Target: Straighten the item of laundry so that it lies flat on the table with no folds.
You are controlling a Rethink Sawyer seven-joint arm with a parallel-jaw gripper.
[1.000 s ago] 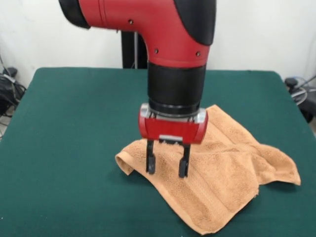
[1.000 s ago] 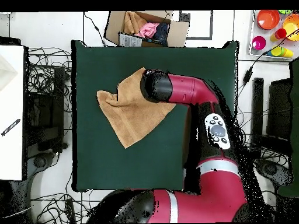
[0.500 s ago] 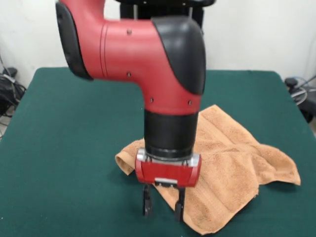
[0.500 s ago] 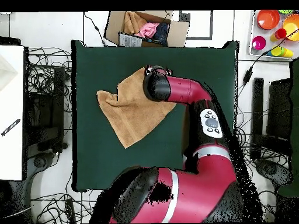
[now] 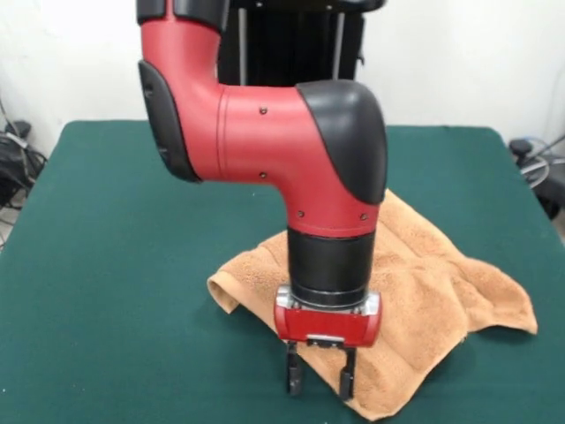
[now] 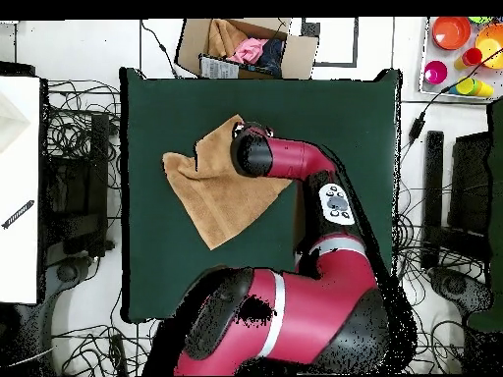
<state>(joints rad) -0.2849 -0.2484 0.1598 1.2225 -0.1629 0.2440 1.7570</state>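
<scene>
The item of laundry [image 5: 424, 283] is an orange-tan towel lying rumpled on the green table [image 5: 124, 265]. Its left edge is rolled under and its right corner is creased. My gripper [image 5: 319, 384] slants down at the towel's near corner and is open. One finger [image 5: 291, 380] is over the bare table just off the towel's edge, and the other [image 5: 346, 385] is over the cloth. Nothing is held. From overhead the towel [image 6: 221, 196] spreads left of the arm's wrist [image 6: 251, 155], which hides the gripper.
An open cardboard box [image 6: 246, 47] with clothes sits beyond the table's top edge in the overhead view. Coloured cups and bowls [image 6: 462, 49] are at the top right. Cables lie all round the table [image 6: 177, 265].
The gripper has come down lower, still open. The towel has kept its shape.
</scene>
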